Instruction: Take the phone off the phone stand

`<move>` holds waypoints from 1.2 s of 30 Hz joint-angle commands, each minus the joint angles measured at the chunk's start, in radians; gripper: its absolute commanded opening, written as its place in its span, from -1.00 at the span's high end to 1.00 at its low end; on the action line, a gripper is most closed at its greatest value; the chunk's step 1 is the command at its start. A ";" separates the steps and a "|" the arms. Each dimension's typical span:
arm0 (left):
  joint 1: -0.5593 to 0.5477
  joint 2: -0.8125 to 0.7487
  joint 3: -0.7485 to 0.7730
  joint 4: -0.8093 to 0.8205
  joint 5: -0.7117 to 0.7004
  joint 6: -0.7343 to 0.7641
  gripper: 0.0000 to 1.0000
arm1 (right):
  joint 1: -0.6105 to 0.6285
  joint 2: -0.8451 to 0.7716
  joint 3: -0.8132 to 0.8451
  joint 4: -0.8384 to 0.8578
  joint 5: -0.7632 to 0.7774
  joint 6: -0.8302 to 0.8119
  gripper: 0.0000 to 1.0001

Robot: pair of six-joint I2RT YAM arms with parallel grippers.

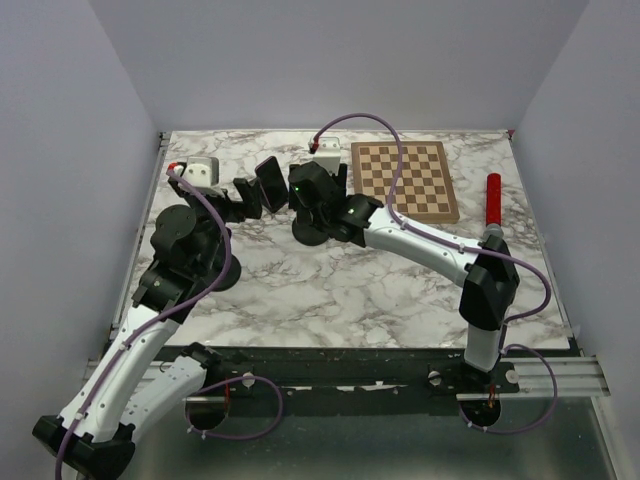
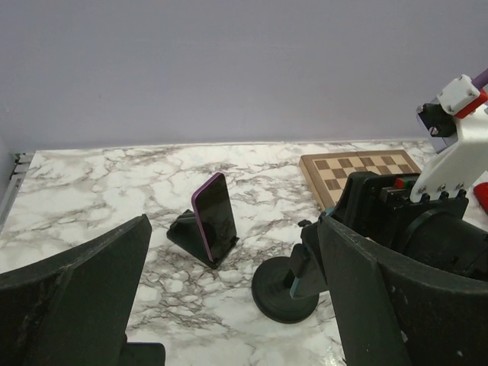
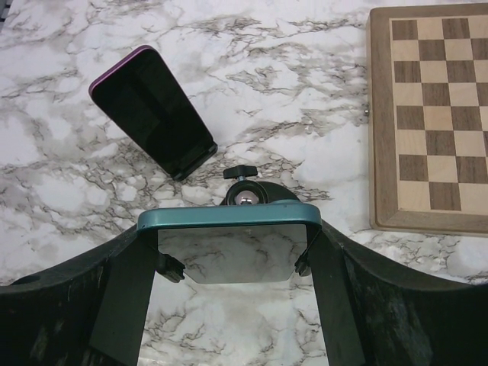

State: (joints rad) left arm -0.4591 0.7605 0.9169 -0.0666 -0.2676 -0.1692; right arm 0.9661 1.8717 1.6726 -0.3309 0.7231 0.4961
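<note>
A teal-edged phone (image 3: 229, 217) with a reflective screen sits in the black side clamps of a phone stand with a ball joint (image 3: 245, 198) and a round black base (image 2: 286, 293). My right gripper (image 3: 229, 248) is shut on this phone, one finger on each long side; in the top view the right gripper (image 1: 315, 195) stands over the base (image 1: 308, 236). My left gripper (image 2: 232, 252) is open and empty, just left of it (image 1: 247, 195).
A purple-edged phone (image 2: 215, 217) leans on a black wedge stand (image 2: 185, 232) between the grippers, also seen from the right wrist (image 3: 152, 110). A wooden chessboard (image 1: 405, 180) lies at the back right, with a red marker (image 1: 492, 200) to the right of it.
</note>
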 commanded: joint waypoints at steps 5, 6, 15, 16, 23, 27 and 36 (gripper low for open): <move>0.004 0.070 0.059 -0.097 0.048 -0.150 -0.98 | -0.030 -0.053 -0.025 0.008 -0.165 -0.011 0.99; 0.004 0.079 0.069 -0.121 0.065 -0.169 -0.97 | -0.044 -0.054 -0.024 0.004 -0.213 -0.008 0.99; 0.105 0.102 -0.017 -0.092 0.251 -0.205 -0.88 | -0.111 -0.044 0.011 -0.059 -0.361 -0.016 0.99; 0.117 0.116 -0.024 -0.076 0.309 -0.197 -0.85 | -0.112 -0.034 0.022 -0.071 -0.369 -0.023 0.99; 0.141 0.327 0.062 -0.120 0.576 -0.190 -0.58 | -0.143 -0.017 0.048 -0.099 -0.439 -0.014 0.99; 0.143 0.404 0.081 -0.126 0.632 -0.197 -0.64 | -0.162 -0.016 0.061 -0.106 -0.486 -0.005 0.99; 0.110 0.537 0.118 -0.096 0.608 -0.111 -0.42 | -0.178 0.004 0.072 -0.119 -0.591 -0.014 0.99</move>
State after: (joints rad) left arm -0.3256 1.2297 0.9672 -0.1757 0.3305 -0.3412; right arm 0.7815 1.8393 1.7187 -0.4309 0.2474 0.4583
